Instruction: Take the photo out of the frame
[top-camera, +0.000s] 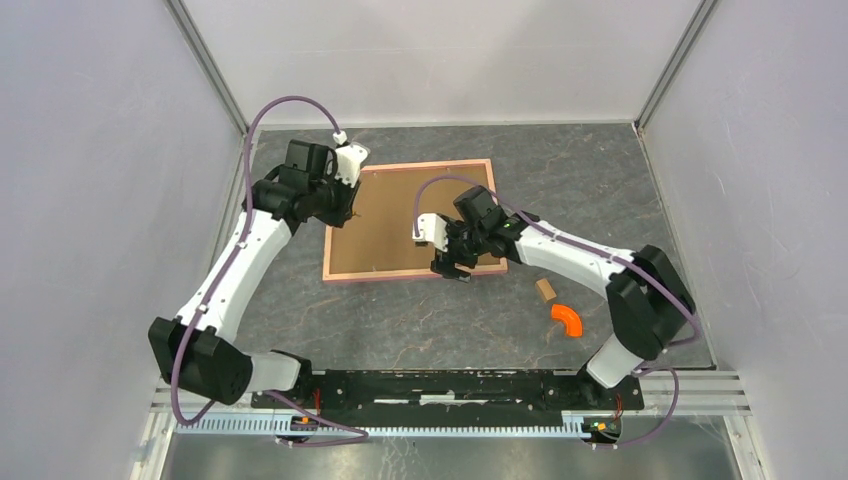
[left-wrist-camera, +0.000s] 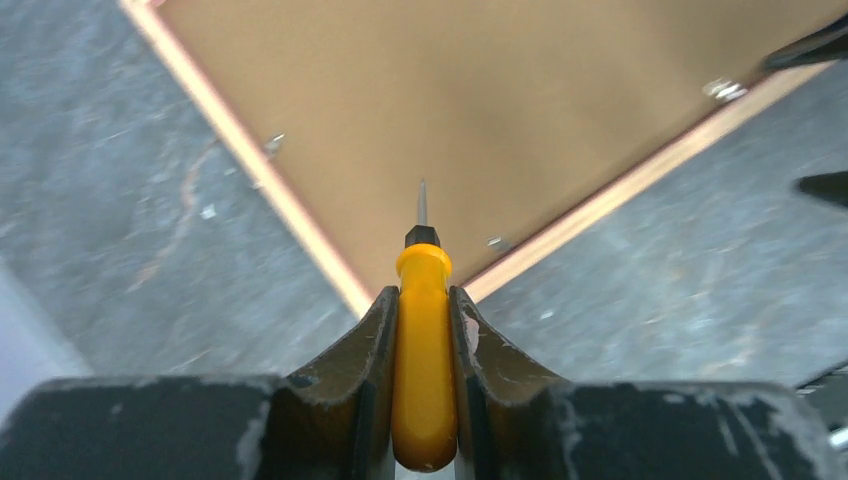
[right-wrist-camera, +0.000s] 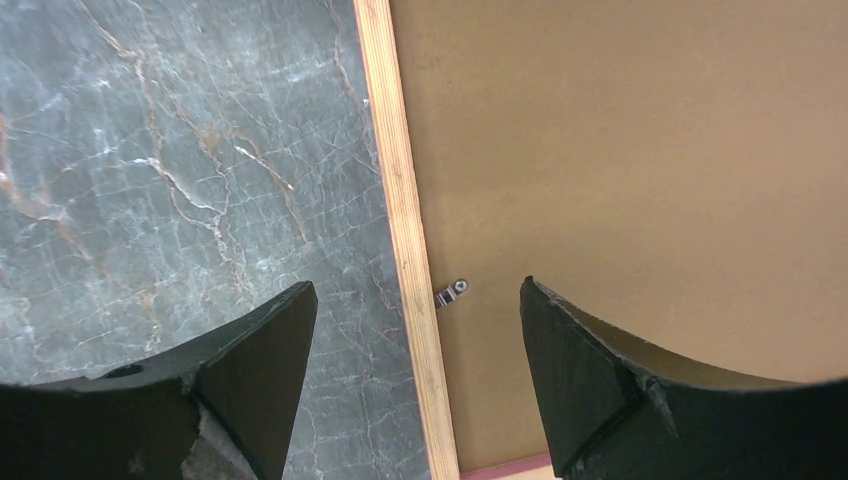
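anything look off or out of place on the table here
Nothing looks damaged or spilled. The frame lies back-up and slightly askew on the table. A small wooden block and an orange curved piece lie loose to its right, apart from it, and look like strays.

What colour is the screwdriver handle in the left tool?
The screwdriver handle is yellow-orange, clearest in the left wrist view.

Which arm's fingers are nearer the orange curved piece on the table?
Right. The right fingers hang open over the frame's near edge, left of the orange curved piece; the left fingers, gripping a yellow screwdriver, are at the frame's left edge, farther off.
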